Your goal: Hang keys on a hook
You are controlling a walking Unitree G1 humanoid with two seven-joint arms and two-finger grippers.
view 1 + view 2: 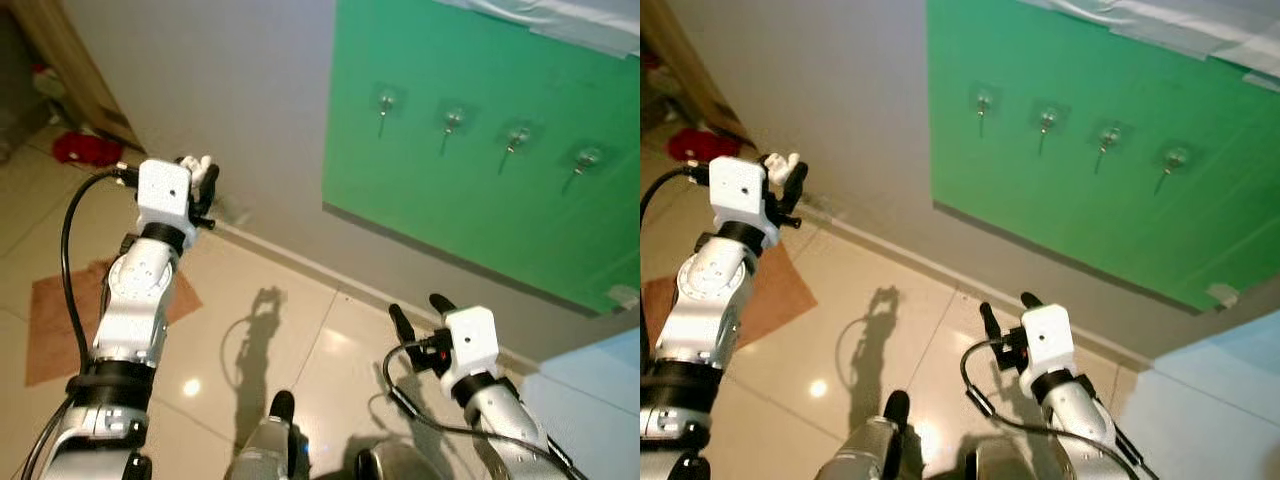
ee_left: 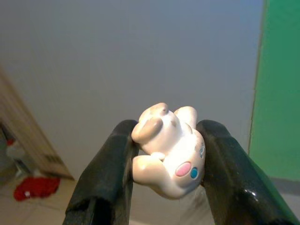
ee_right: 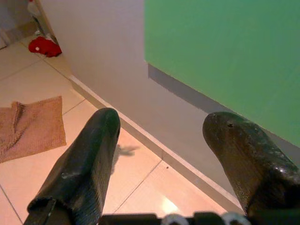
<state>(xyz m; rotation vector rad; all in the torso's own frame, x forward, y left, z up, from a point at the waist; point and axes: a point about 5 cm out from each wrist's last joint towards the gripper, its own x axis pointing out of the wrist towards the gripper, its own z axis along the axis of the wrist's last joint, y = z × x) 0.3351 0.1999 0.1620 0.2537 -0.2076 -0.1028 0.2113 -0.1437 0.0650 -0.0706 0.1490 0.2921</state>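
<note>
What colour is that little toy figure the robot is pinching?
The toy figure is creamy white with a pink and a blue spot, clearest in the left wrist view.

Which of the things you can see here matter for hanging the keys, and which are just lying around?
For the job:
- white toy charm, clamped in the left hand
- four hooks on the green board
- right hand, open, holding nothing

Just lying about:
- brown mat on the floor
- red thing by the wall
- wooden door frame nearby
</note>
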